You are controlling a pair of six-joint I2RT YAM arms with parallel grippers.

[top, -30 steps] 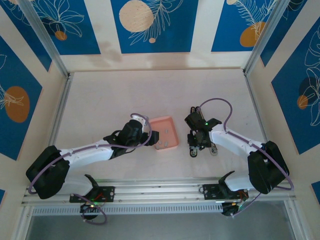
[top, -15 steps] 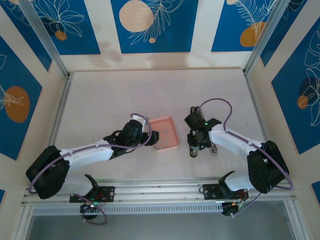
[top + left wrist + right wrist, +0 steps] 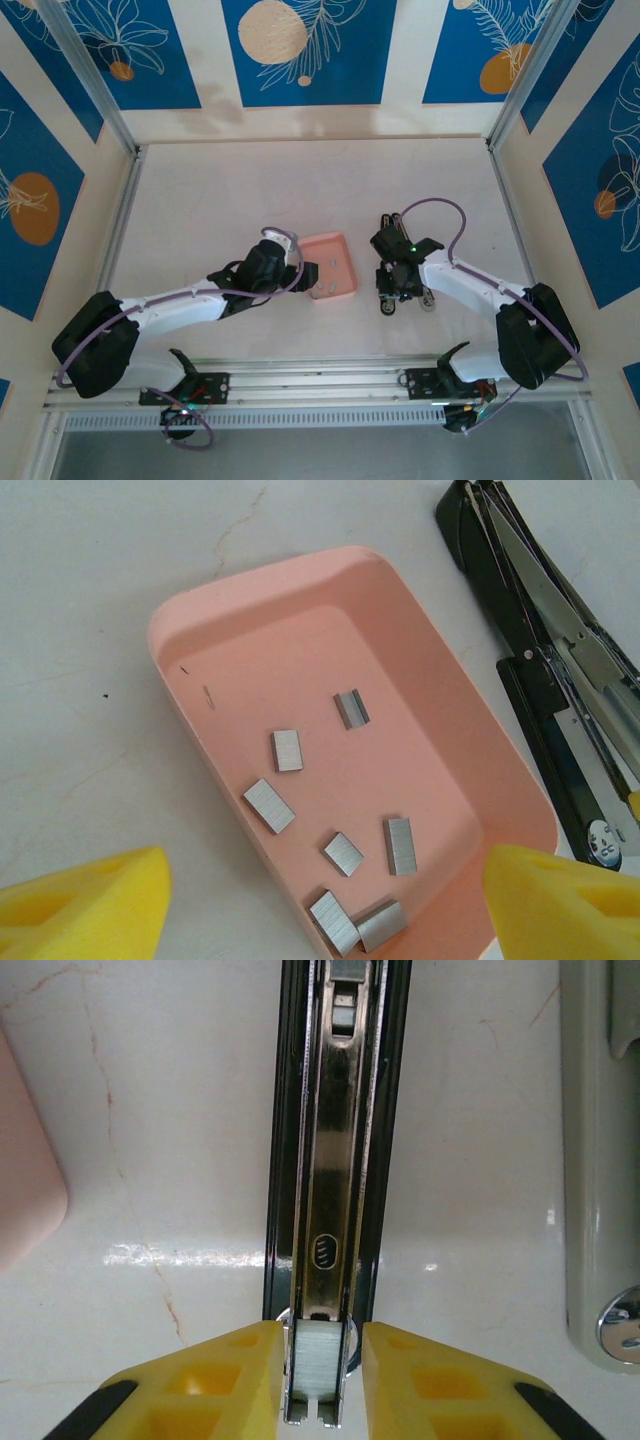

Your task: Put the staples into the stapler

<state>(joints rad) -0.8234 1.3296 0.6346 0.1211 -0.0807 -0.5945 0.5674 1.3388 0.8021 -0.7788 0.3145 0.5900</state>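
Two yellow fingers (image 3: 220, 1385) of my right gripper (image 3: 318, 1388) are opening around a pale staple strip (image 3: 318, 1360). That strip is sitting in the near end of the open metal channel of the stapler (image 3: 335, 1140), which is running straight away from the fingertips across the white table (image 3: 150, 1110). From overhead, this gripper (image 3: 400, 288) is pointing down over the stapler, to the right of the pink tray (image 3: 335, 262).

My left gripper (image 3: 325, 905) is hanging with its fingers spread wide, gripping nothing, above the near end of the tray (image 3: 230, 610). Seven loose staples (image 3: 287, 750) are lying flat on the tray floor, scattered and mostly apart. Two of them at the near end are lying side by side, seemingly touching, directly between the fingertips. In the left wrist view, the black stapler (image 3: 560, 710) is lying opened out on the table, just beside the tray's right wall.
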